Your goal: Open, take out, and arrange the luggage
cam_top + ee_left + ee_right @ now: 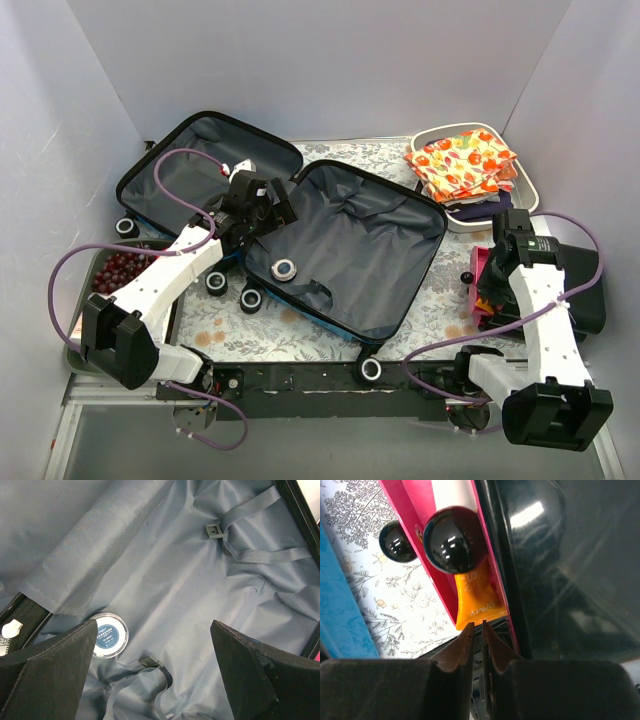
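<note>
luggage (360, 250) lies open mid-table, long axis diagonal, directly under the wide-open left gripper (154, 630); right gripper (479, 626), narrowed at an orange tube (477, 600), grip unclear, sits well right.

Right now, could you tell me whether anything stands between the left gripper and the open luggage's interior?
Nothing visible does. The left gripper, jaws open, hovers directly over the grey lining of the luggage. Only a small round tin and loose straps lie inside.
</note>
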Robot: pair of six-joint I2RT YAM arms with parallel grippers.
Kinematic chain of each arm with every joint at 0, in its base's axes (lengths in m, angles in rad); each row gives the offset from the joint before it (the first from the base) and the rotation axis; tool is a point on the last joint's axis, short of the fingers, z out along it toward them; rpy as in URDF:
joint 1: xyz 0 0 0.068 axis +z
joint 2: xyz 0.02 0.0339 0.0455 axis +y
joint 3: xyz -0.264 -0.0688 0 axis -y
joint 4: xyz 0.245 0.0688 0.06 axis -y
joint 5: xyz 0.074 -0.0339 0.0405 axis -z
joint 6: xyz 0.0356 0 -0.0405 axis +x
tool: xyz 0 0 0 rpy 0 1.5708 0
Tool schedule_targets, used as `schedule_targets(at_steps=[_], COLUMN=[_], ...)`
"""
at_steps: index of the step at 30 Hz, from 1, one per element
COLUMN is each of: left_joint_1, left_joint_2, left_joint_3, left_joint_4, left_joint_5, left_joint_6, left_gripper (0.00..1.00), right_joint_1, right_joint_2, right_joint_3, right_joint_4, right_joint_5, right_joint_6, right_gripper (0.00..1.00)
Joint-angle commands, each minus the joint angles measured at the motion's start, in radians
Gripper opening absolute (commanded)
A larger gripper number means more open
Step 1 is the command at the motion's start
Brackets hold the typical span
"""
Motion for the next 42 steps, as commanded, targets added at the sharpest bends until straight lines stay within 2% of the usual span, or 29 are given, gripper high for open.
schedule_targets(at_steps=[1,4,8,13,18,21,22,25,28,36,42], left_joint_1=[0.004,0.004,0.004,0.004,0.004,0.004,0.004,0.004,0.004,0.003,0.004], left_joint_2=[-0.015,-0.023,-0.032,-0.043,-0.044,-0.044,-0.043,-0.046,-0.044,-0.044,-0.046], left_joint_3=[0.006,0.004,0.007,0.006,0.006,0.006,0.004,0.003,0.004,0.001,0.000], left_joint_4=[-0.003,0.000,-0.007,-0.007,-0.003,0.000,0.000,0.005,0.005,0.006,0.003], left_joint_5=[-0.012,-0.015,-0.024,-0.024,-0.012,-0.005,-0.003,0.012,0.017,0.011,-0.001], left_joint_6=[0.012,0.012,0.014,0.014,0.014,0.014,0.014,0.014,0.014,0.009,0.009], left_gripper=[0.98,0.98,0.98,0.98,0.98,0.98,0.98,0.98,0.98,0.98,0.98], right_joint_1=[-0.004,-0.004,-0.004,-0.004,-0.004,-0.004,-0.004,-0.002,-0.001,0.012,0.012], right_joint_2=[0.014,0.014,0.019,-0.039,-0.082,-0.111,-0.116,-0.124,-0.090,0.011,0.033], right_joint_3=[-0.032,-0.093,-0.116,-0.074,0.018,0.025,0.020,-0.020,-0.046,-0.073,-0.086], right_joint_4=[0.067,0.155,0.181,0.206,0.131,0.176,0.204,0.290,0.333,0.354,0.322], right_joint_5=[0.041,0.044,0.122,0.133,0.101,-0.040,-0.179,-0.411,-0.465,-0.311,-0.044], right_joint_6=[0.031,0.026,0.052,0.045,0.000,-0.082,-0.112,-0.166,-0.164,-0.181,-0.118], right_gripper=[0.17,0.17,0.17,0.19,0.22,0.23,0.23,0.22,0.20,0.17,0.15])
